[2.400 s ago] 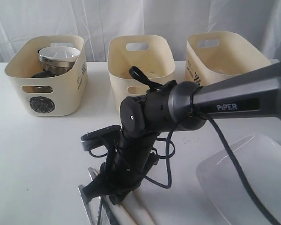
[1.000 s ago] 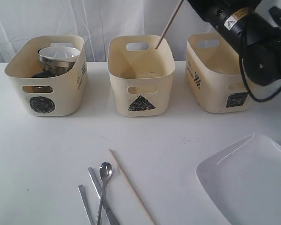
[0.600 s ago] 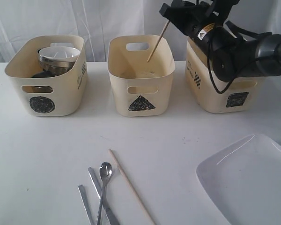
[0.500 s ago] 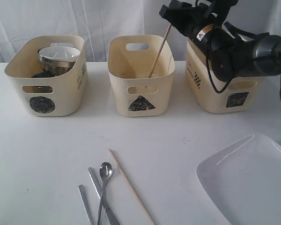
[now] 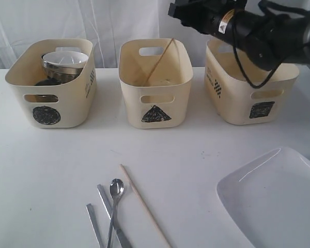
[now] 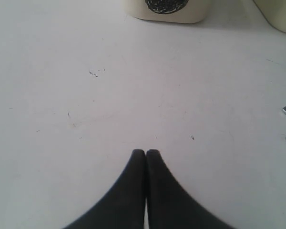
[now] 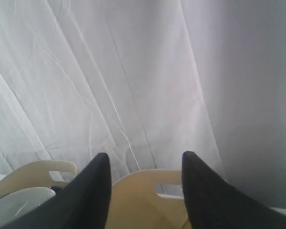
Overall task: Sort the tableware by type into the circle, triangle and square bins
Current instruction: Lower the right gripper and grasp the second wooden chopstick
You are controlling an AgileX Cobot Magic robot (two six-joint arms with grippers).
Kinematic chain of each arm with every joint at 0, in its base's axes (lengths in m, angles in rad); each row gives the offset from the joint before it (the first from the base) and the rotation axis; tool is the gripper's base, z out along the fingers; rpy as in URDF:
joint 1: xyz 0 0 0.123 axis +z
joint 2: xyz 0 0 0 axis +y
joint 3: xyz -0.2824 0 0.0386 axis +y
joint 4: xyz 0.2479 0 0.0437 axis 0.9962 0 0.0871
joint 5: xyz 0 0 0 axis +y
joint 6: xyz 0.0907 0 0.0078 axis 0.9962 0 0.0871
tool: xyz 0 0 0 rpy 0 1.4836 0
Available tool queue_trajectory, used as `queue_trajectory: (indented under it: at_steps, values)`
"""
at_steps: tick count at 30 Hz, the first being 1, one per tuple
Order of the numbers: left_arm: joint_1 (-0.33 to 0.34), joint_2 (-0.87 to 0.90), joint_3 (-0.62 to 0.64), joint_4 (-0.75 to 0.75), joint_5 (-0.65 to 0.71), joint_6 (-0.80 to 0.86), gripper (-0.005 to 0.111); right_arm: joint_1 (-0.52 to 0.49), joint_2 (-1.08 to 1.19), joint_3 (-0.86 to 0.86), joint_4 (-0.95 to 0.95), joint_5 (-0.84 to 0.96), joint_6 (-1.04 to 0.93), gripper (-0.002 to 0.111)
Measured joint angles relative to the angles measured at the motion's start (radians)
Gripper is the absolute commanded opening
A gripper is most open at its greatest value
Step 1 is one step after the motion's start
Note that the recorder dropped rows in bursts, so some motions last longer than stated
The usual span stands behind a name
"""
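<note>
Risk we see: chopstick [image 5: 159, 61] leans steeply in triangle bin [image 5: 155, 103], top end at rim; right gripper [image 7: 145, 157] hangs near above, low swing could clip it, flip it out. Right gripper jaws part open, holds nothing. Left gripper [image 6: 146, 152] closed, empty, over bench [image 6: 86, 71]; second chopstick [image 5: 144, 205] lies on bench.

Backdrop: white curtain [image 5: 108, 20], hanging in long folds, spanning the full width behind the table. Furniture: one table [image 5: 51, 165], matt white top, a few small dark marks [image 6: 93, 73]. Light: soft, even; shadows faint.
</note>
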Motion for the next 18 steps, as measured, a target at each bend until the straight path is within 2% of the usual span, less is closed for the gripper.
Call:
queue_trajectory:
  at_steps: [5, 8, 11, 14, 18]
  values:
    - [0.0, 0.0, 0.0, 0.0, 0.0, 0.0, 0.0, 0.002, -0.127, 0.0, -0.073, 0.297, 0.109, 0.043]
    - [0.0, 0.0, 0.0, 0.0, 0.0, 0.0, 0.0, 0.024, -0.203, 0.0, -0.08, 0.548, 0.112, 0.033]
    - [0.0, 0.0, 0.0, 0.0, 0.0, 0.0, 0.0, 0.07, -0.253, 0.0, -0.06, 0.78, -0.011, 0.019]
    - [0.0, 0.0, 0.0, 0.0, 0.0, 0.0, 0.0, 0.123, -0.272, 0.0, 0.037, 0.972, -0.179, 0.002]
    - [0.0, 0.0, 0.0, 0.0, 0.0, 0.0, 0.0, 0.183, -0.274, 0.019, 0.169, 1.108, -0.314, 0.0]
